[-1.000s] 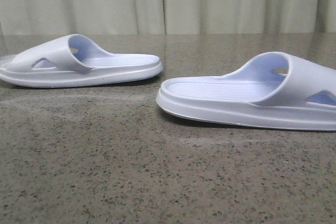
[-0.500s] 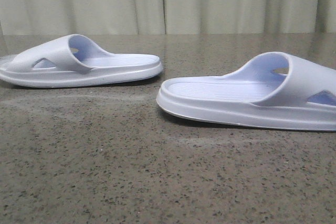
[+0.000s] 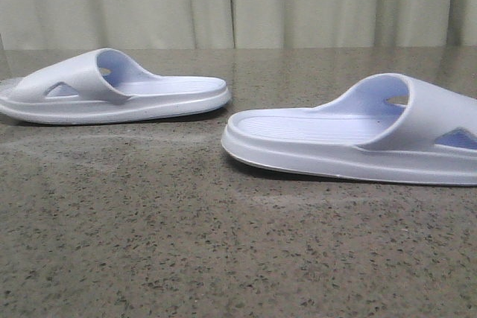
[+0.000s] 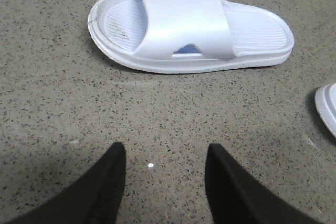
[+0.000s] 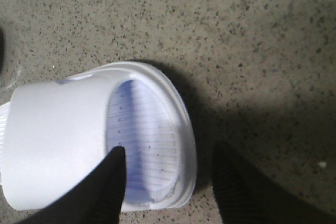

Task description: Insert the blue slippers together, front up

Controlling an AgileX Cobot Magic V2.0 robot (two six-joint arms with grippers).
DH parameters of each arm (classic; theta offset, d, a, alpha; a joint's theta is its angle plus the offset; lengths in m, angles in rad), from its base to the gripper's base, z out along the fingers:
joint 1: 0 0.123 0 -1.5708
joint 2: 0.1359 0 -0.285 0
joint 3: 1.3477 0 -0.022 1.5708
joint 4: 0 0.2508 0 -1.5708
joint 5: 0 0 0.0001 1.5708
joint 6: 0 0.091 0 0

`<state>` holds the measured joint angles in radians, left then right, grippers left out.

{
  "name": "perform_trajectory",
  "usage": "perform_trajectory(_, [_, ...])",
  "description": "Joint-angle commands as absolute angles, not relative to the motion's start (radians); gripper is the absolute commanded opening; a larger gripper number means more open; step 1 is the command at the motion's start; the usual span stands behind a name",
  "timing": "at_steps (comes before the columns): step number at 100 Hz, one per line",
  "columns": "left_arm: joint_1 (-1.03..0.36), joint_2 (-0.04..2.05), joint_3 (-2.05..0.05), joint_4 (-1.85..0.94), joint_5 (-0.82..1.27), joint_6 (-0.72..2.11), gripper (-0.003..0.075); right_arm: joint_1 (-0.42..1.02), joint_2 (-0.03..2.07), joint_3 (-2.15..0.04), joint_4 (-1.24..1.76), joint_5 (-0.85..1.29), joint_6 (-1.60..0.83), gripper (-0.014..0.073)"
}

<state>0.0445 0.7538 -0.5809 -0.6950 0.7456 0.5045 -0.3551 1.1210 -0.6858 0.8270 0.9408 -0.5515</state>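
Two blue slippers lie sole-down on the speckled stone table, apart from each other. In the front view the left slipper [image 3: 112, 91] is at the far left and the right slipper [image 3: 358, 139] is nearer, at the right; neither gripper shows there. The left wrist view has the left slipper [image 4: 184, 24] lying beyond my left gripper [image 4: 165, 153], which is open and empty over bare table. My right gripper [image 5: 169, 150] is open and straddles the toe-end rim of the right slipper [image 5: 58, 140]: one finger is over the footbed, the other over the table.
A pale curtain [image 3: 238, 1] hangs behind the table's far edge. The table [image 3: 223, 258] runs bare toward the front. The right slipper's rim [image 4: 328, 106] shows at the side of the left wrist view. A white speck [image 4: 150, 166] lies between the left fingers.
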Motion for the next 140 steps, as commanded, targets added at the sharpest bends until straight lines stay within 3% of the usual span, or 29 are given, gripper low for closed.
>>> perform_trajectory(1, [0.047,0.759,-0.615,-0.738,0.705,0.509,0.0307,-0.364,1.142,-0.717,0.892,0.957,-0.596,0.0317])
perform_trajectory(56, [0.047,0.759,-0.615,-0.748,0.702,0.509,0.0307,-0.364,1.285,-0.717,0.999,1.033,-0.724,0.0304])
perform_trajectory(65, [0.047,0.759,-0.615,-0.754,0.702,0.509,0.0307,-0.364,1.296,-0.717,1.004,1.041,-0.724,0.0216])
perform_trajectory(84, [0.047,0.767,-0.615,-0.764,0.701,0.509,0.0307,-0.364,1.296,-0.717,1.004,1.037,-0.724,-0.0107])
perform_trajectory(110, [0.047,0.929,-0.642,-0.901,0.707,0.591,0.0307,-0.364,1.296,-0.717,1.004,1.022,-0.724,-0.0107])
perform_trajectory(140, [0.049,1.152,-0.820,-0.926,0.702,0.617,0.0307,-0.364,1.296,-0.717,1.001,1.014,-0.724,-0.0107])
